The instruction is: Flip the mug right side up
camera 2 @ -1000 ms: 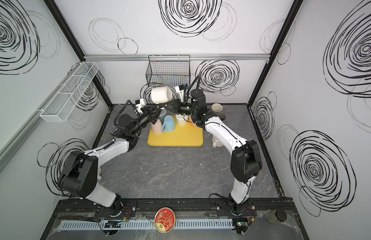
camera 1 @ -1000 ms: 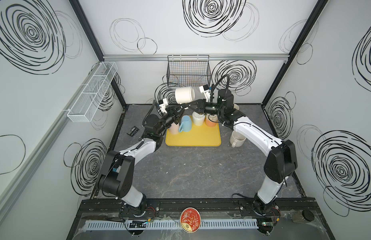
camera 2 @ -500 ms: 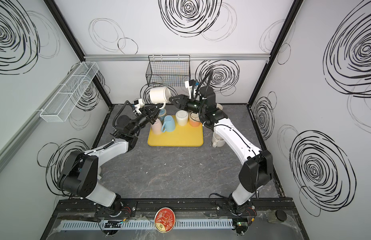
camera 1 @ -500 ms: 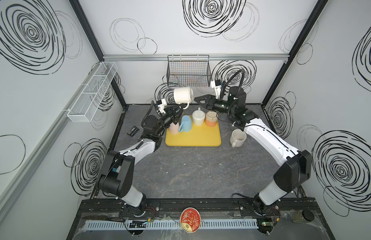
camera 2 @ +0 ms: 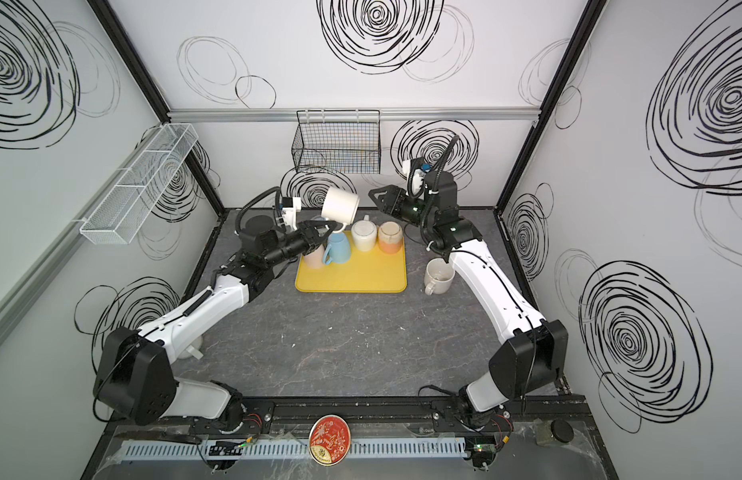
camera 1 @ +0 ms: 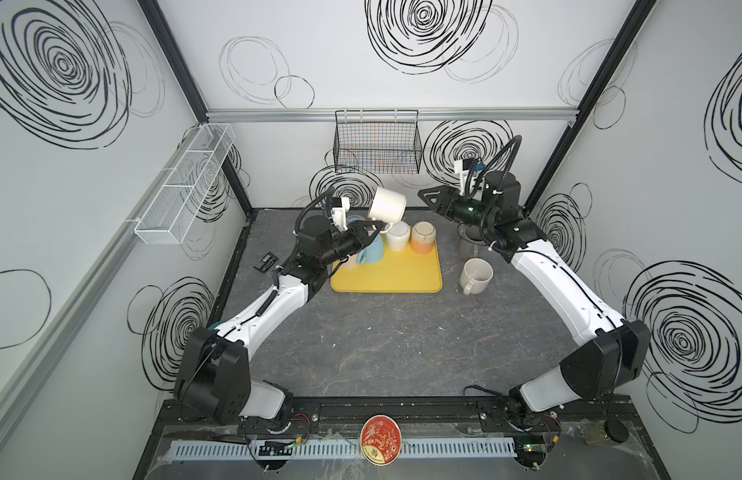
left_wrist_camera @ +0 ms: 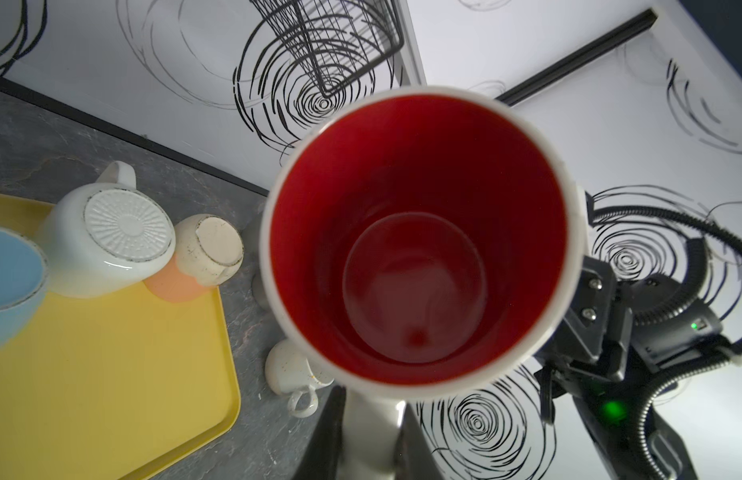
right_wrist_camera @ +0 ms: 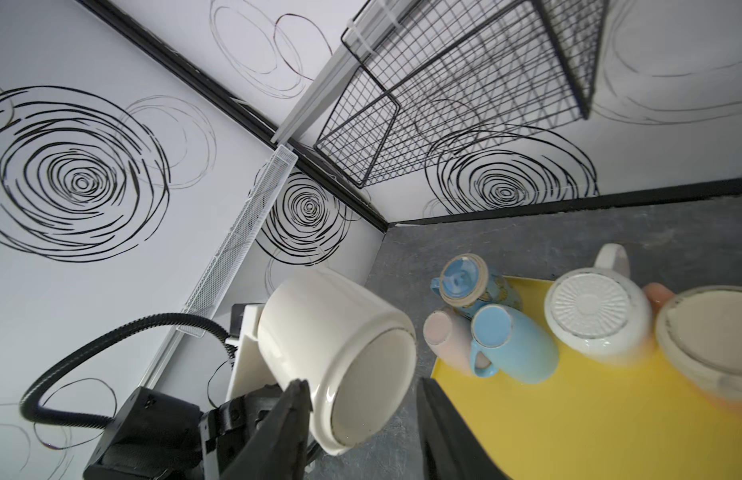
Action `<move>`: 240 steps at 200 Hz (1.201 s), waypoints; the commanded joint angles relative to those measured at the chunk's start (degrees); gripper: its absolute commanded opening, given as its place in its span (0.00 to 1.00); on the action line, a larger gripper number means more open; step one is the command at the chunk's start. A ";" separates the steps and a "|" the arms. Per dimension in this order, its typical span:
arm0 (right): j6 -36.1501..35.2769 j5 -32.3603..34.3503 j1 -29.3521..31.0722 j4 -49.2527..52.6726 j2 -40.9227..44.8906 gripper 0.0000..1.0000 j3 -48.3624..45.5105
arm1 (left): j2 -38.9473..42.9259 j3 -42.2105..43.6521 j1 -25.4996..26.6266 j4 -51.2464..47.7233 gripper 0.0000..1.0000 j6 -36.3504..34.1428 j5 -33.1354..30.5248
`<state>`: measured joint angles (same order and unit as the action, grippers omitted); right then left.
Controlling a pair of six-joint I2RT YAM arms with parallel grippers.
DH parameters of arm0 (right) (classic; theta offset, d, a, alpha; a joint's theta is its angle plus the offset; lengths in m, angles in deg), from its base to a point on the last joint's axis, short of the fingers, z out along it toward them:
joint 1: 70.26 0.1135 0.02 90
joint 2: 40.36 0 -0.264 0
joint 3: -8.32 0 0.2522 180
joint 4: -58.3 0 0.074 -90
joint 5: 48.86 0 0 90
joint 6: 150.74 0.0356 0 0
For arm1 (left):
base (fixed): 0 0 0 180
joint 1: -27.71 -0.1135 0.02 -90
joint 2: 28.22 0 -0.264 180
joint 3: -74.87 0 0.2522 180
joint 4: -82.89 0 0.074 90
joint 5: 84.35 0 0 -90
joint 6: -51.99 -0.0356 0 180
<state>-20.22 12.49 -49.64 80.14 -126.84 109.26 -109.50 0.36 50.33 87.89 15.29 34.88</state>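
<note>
Left gripper (camera 1: 374,227) clamped on handle of white mug (camera 1: 388,203); right gripper (camera 1: 422,193) jaws parted, empty.
White mug, red inside, hangs tilted in the air, mouth toward the left wrist camera, base toward the right gripper and apart from it, near the back of the yellow tray (camera 1: 402,280).

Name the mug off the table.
The white mug with the red inside, held aloft by its handle in the left gripper; the others rest on the yellow tray or the table.
</note>
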 commanded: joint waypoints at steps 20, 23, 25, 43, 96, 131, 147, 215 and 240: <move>-0.78 2.45 -4.73 10.33 5.58 0.43 -1.51 | 0.74 -7.45 8.60 -13.83 0.00 -21.02 -9.33; -0.73 2.45 -5.06 10.82 5.81 0.43 -1.77 | 0.62 -7.74 9.40 -14.47 0.00 -22.00 -10.17; -0.71 2.45 -5.33 11.26 5.93 0.43 -1.82 | 0.51 -7.90 9.87 -14.99 0.00 -22.62 -10.71; -1.57 3.28 -6.86 15.87 7.38 0.43 -2.39 | -0.40 -8.03 14.86 -17.24 0.00 -27.39 -16.06; -9.39 13.88 -8.41 39.71 8.08 0.42 0.79 | -6.80 -8.01 30.23 -17.75 0.00 -36.73 -27.84; -12.35 21.16 -8.62 48.83 9.11 0.39 -0.29 | -13.73 -9.55 39.35 -15.75 0.00 -40.99 -35.12; -12.47 23.28 -9.61 50.97 10.71 0.38 -2.05 | -16.82 -11.01 42.27 -15.13 0.00 -42.40 -37.83; -13.61 21.37 -20.32 51.68 17.22 0.31 -10.29 | -29.90 -17.85 47.73 -11.59 0.00 -49.68 -42.07; -13.88 20.67 -21.60 51.80 17.22 0.31 -12.09 | -35.15 -21.91 47.88 -11.72 0.00 -50.05 -44.27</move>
<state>-32.94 34.17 -70.31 130.13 -109.92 98.90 -141.78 -16.49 97.80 68.94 -32.14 -5.40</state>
